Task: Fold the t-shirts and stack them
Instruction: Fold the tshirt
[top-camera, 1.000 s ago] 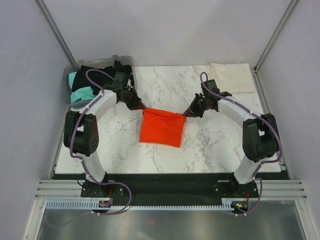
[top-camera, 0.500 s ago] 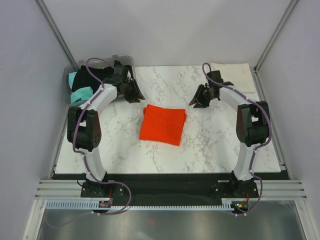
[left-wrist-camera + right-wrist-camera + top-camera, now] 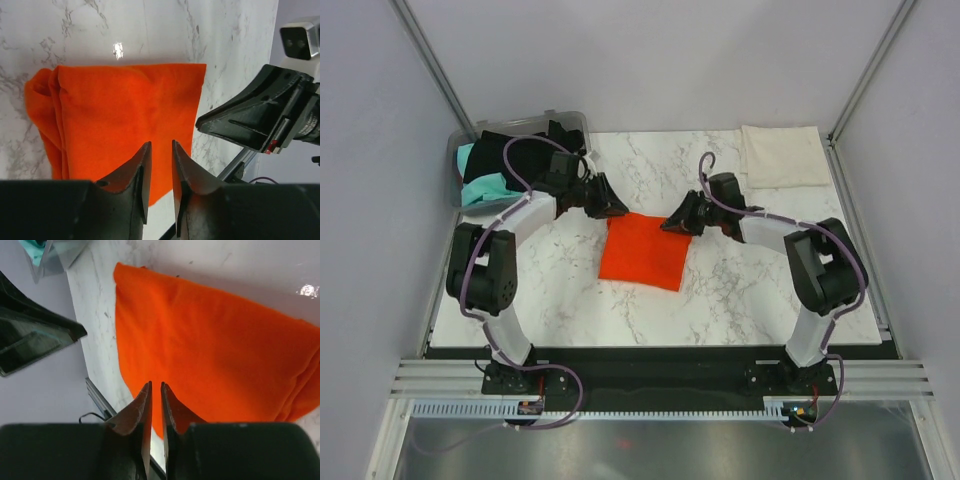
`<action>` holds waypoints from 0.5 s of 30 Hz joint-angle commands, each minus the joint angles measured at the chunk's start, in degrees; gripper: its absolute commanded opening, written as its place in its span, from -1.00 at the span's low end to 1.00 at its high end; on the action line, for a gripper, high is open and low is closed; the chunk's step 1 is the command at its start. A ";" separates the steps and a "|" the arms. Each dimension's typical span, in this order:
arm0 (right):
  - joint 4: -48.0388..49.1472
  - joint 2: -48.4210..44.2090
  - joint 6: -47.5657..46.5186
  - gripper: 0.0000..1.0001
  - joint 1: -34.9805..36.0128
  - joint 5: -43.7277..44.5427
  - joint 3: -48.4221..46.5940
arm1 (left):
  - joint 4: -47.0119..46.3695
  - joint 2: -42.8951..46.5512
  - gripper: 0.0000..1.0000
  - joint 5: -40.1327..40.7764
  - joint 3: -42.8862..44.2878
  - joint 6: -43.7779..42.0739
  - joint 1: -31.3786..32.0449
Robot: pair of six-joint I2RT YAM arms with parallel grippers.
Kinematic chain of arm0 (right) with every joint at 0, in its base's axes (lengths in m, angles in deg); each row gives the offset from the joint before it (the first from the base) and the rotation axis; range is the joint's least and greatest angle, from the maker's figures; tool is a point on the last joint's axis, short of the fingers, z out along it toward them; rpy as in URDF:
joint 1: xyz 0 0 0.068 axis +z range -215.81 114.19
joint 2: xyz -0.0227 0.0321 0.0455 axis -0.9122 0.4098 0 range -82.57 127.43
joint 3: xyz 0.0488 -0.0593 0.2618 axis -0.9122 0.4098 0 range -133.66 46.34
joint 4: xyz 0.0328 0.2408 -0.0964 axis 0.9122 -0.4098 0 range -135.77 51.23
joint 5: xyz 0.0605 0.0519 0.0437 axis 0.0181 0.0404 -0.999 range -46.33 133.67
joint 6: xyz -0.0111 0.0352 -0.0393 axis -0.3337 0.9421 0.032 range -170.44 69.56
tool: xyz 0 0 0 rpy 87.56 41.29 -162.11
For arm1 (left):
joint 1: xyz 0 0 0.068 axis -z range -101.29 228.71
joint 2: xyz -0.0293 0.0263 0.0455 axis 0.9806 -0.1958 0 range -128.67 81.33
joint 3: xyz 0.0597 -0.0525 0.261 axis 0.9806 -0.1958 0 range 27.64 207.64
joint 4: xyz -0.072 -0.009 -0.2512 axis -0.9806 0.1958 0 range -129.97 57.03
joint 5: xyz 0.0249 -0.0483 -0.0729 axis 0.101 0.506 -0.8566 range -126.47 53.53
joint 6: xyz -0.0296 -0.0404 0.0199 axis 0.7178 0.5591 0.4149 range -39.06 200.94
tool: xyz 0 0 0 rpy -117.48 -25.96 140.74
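Left fingers [image 3: 136,175] stand slightly apart with nothing between them, poised over the orange-red t-shirt [image 3: 643,252]. The right fingers [image 3: 138,412] are likewise narrowly parted and empty above it. That shirt lies folded into a tidy rectangle in the middle of the surface [image 3: 740,290], apparently finished. A cream-white t-shirt [image 3: 780,155] lies folded flat at the far right corner. What seems left is stacking these two, then folding the black t-shirt [image 3: 515,140] and teal t-shirt [image 3: 480,188] heaped in the clear plastic bin [image 3: 453,170].
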State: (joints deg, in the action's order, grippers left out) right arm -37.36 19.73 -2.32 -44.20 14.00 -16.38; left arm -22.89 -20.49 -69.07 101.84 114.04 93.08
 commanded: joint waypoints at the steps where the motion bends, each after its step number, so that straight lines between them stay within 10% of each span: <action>1: 25.69 5.62 11.82 -0.63 -1.04 -6.44 5.14 | -16.27 -3.73 -0.43 -6.68 -5.79 4.86 0.57; 5: 33.56 11.15 13.49 -0.72 -2.62 -9.44 6.73 | -27.88 -7.51 -0.45 -6.60 -9.77 9.87 0.31; 15: 35.32 20.21 13.75 -0.66 -6.66 -11.99 6.91 | -16.13 -16.39 -0.46 3.49 -2.30 4.87 0.13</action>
State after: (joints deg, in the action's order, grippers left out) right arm -6.04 37.68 11.39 -50.39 3.83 -8.77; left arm -40.79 -35.51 -69.51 97.22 120.47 93.52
